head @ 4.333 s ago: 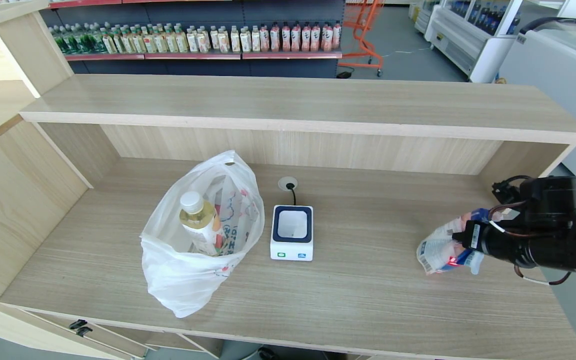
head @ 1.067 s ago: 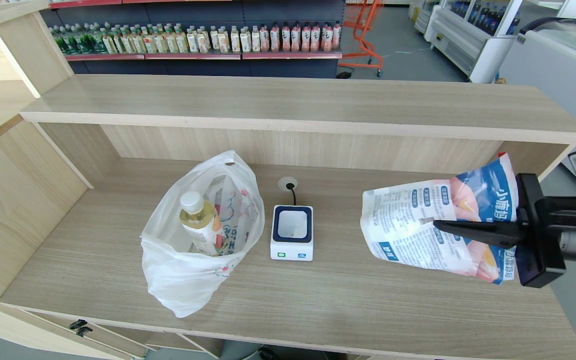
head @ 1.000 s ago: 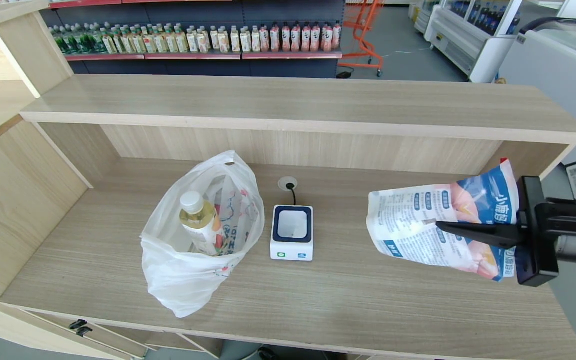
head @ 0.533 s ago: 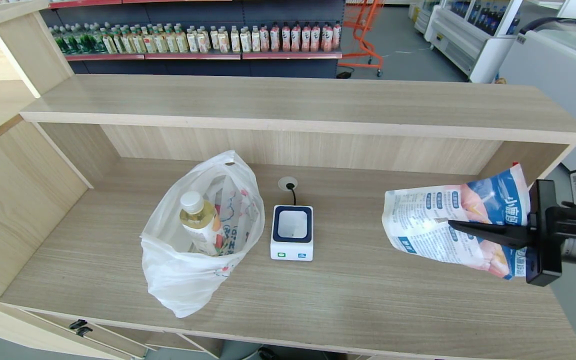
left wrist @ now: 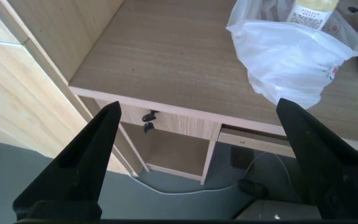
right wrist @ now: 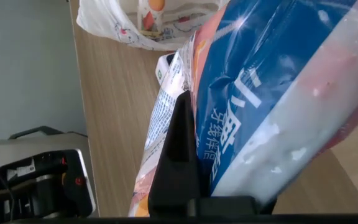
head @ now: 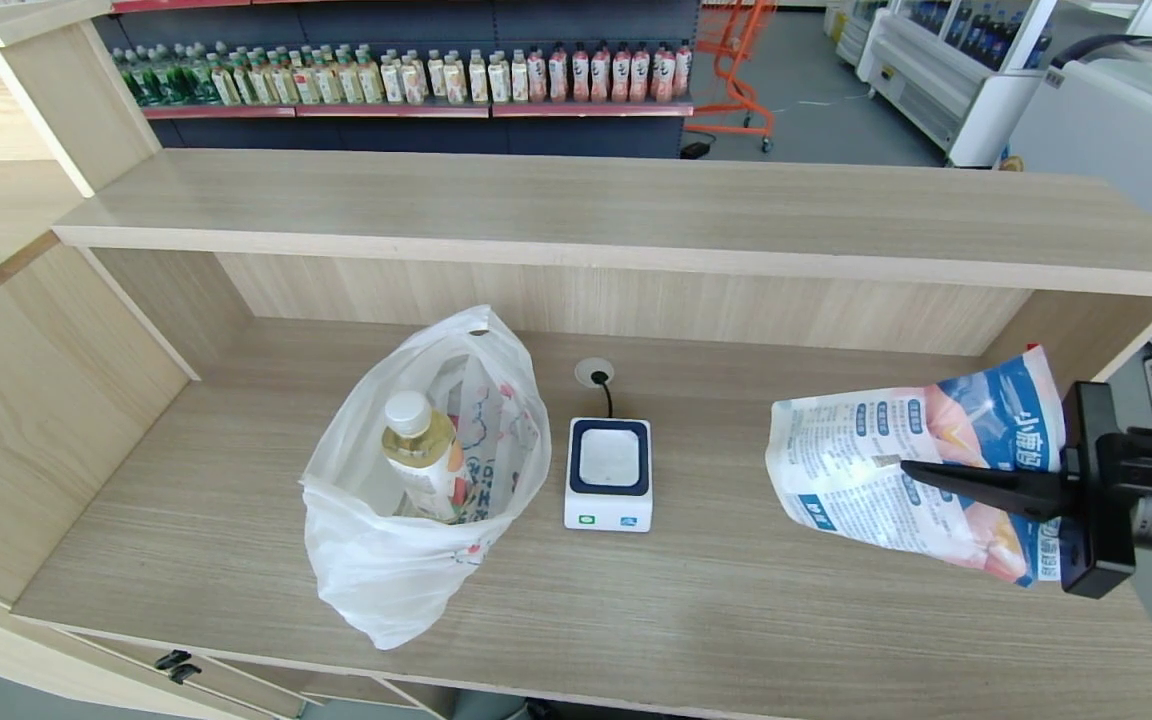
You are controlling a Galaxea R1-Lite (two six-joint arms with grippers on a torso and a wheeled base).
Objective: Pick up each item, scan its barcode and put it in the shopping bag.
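The worktop (head: 736,620) carries a white shopping bag (head: 386,570), slumped open. A blue-and-white food pouch (head: 866,470) hangs in the air, the right jaws clenched on one end, at 3 o'clock from the small scanner (head: 609,487). The bag sits at the scanner's 9 o'clock, with a tea bottle (head: 421,455) inside. The left jaws gape empty off the near edge. Pinched so, the floppy pouch may sag or twist, and its barcode could miss the scanner's window.

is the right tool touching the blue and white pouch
Touching. The head view shows the right tool clamped on the pouch, one finger flat across its face.
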